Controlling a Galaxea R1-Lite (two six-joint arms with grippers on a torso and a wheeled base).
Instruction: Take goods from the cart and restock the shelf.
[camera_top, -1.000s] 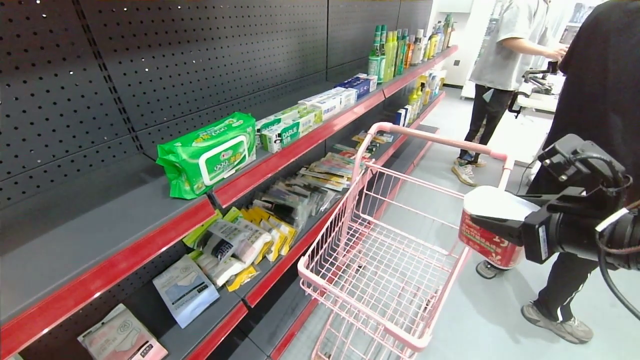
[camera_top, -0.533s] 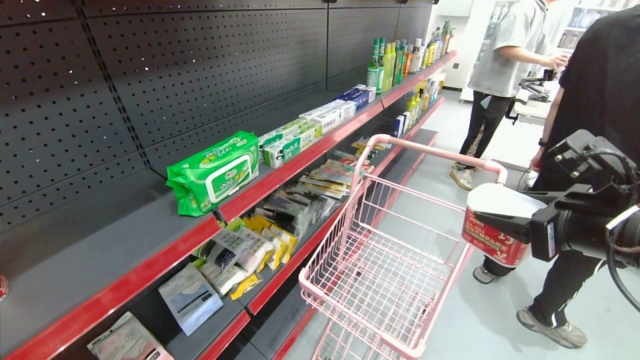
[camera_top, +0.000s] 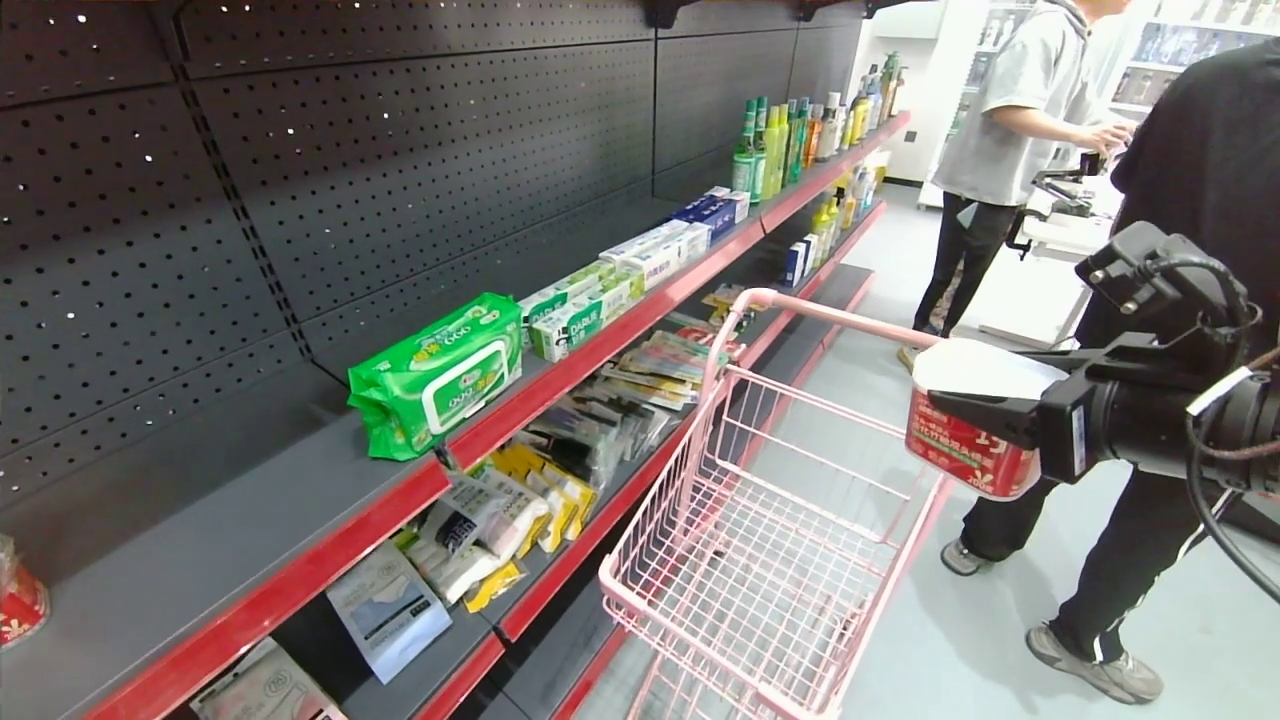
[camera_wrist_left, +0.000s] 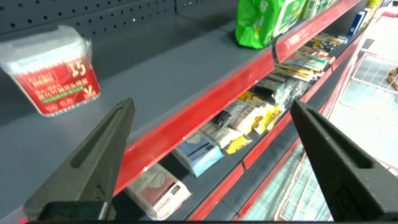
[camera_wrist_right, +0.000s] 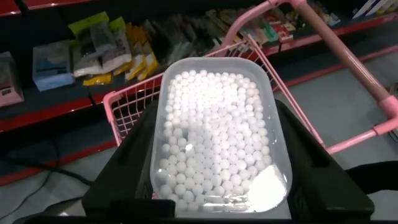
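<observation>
My right gripper (camera_top: 985, 420) is shut on a clear tub with a red label (camera_top: 968, 440), holding it above the right rim of the pink cart (camera_top: 828, 306). From the right wrist, the tub (camera_wrist_right: 217, 118) is full of small white balls and sits between the fingers (camera_wrist_right: 127, 165), with the cart (camera_wrist_right: 348, 59) below. A matching tub (camera_wrist_left: 53, 74) stands on the grey top shelf (camera_wrist_left: 174, 74). My left gripper (camera_wrist_left: 208, 155) hangs open just in front of that shelf. The tub (camera_top: 15, 605) sits at the shelf's far left in the head view.
A green wipes pack (camera_top: 440, 370) lies on the top shelf (camera_top: 200, 540), with toothpaste boxes (camera_top: 585, 300) and bottles (camera_top: 780, 135) farther along. The lower shelf holds several packets (camera_top: 500, 510). The cart's basket (camera_top: 760, 560) looks bare inside.
The head camera has tilted up, bringing the shelf tub into view at the left edge. My right gripper has lifted its tub a little and moved it slightly toward the shelf.
</observation>
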